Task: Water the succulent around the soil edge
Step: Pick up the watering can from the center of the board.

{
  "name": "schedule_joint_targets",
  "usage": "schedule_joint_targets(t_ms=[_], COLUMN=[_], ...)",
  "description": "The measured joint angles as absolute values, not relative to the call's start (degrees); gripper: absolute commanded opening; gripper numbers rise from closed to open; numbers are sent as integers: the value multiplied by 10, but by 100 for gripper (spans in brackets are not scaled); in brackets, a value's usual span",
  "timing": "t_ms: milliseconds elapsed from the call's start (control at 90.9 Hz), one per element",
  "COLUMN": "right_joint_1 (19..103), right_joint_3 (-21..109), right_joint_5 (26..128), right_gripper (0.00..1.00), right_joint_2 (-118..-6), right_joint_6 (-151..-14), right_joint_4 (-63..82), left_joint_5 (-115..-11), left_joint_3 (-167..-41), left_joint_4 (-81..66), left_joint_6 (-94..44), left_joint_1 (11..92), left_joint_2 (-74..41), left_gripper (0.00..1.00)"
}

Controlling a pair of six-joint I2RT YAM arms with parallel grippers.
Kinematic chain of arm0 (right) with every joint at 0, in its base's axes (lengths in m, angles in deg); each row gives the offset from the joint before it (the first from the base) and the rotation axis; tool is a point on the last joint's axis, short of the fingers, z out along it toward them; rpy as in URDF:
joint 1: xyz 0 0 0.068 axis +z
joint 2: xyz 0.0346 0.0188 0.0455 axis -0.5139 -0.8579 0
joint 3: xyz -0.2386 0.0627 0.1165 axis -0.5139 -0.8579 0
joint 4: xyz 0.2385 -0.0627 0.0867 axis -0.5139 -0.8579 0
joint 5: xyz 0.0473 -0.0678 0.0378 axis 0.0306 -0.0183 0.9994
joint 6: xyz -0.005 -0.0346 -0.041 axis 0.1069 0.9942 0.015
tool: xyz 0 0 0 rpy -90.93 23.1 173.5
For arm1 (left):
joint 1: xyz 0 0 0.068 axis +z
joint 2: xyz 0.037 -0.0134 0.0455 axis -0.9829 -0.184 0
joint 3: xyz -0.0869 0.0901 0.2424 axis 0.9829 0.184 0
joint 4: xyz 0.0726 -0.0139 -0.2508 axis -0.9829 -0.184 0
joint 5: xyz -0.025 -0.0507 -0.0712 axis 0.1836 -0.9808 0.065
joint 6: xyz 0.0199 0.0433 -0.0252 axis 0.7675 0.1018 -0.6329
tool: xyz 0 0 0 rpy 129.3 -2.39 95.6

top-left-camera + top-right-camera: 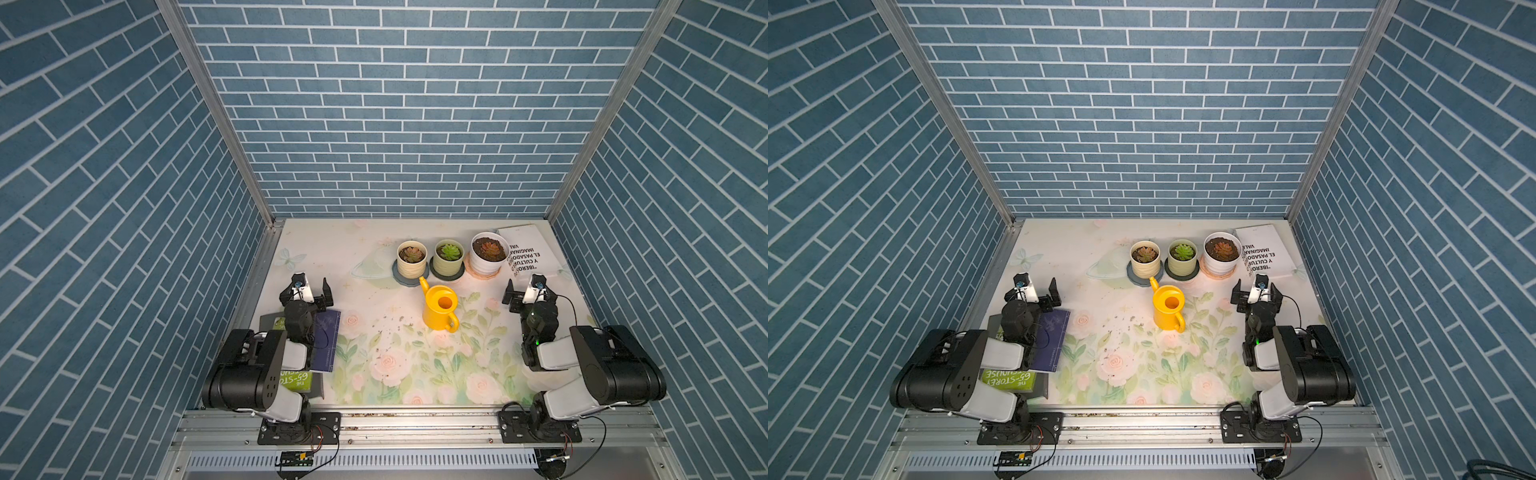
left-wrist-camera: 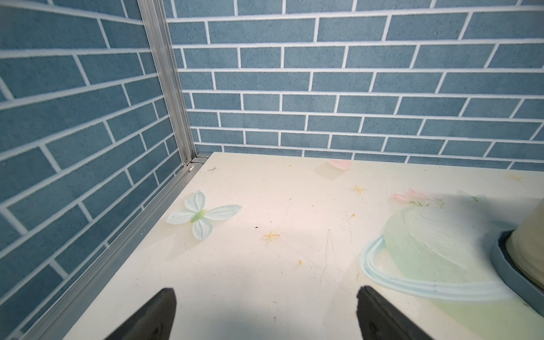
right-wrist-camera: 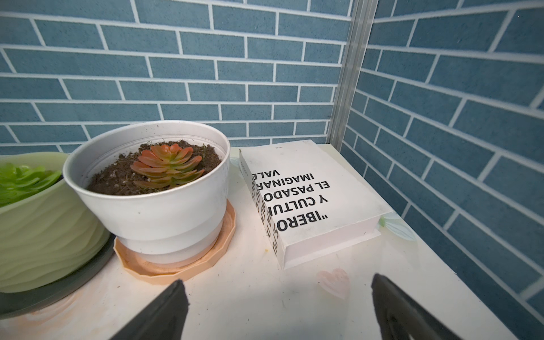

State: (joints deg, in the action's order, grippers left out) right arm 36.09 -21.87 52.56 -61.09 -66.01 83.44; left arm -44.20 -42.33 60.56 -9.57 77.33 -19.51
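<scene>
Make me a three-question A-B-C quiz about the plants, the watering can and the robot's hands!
1. Where is the yellow watering can? A) in front of the pots B) on the book C) in a gripper
2. How many plant pots? A) two B) three C) five
3. The right gripper is: A) open, empty B) shut on the can C) shut on a pot
Answers: A, it stands free before the row; B, cream pot, pale green pot, white pot; A, jaws apart, nothing between.

The watering can (image 1: 439, 311) stands before the pots (image 1: 449, 261), the succulent (image 1: 489, 248) rightmost, beside a book (image 1: 531, 257).
</scene>
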Motion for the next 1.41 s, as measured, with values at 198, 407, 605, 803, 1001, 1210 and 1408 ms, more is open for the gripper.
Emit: schedule_joint_targets(t_ms=[198, 407, 605, 803, 1001, 1210, 1408], right_joint_1=[359, 358, 365, 369, 369, 369, 371], right_joint_3=[-217, -146, -96, -80, -75, -103, -103], right_joint_5=[526, 525, 503, 430, 371, 422, 544], right_gripper=[99, 99, 100, 100, 100, 100, 89], right_joint_2=[-608, -560, -535, -480, -401, -348, -346], right_joint_6=[-660, -664, -689, -738, -889, -969, -978], right_joint_4=[827, 698, 559, 434, 333, 304, 279], left_joint_5=[-439, -427, -411, -349, -275, -355, -434], left_joint_3=[-423, -446, -469, -479, -590, -544, -558], left_joint_4=[606, 553, 499, 475, 307, 340, 326], left_joint_6=[-96, -97, -103, -161, -337, -406, -484], left_joint_1=[773, 773, 773, 773, 773, 774, 774], left_joint_2=[-195, -157, -87, -36, -49, -23, -25], left_gripper=[100, 100, 100, 100, 100, 100, 100])
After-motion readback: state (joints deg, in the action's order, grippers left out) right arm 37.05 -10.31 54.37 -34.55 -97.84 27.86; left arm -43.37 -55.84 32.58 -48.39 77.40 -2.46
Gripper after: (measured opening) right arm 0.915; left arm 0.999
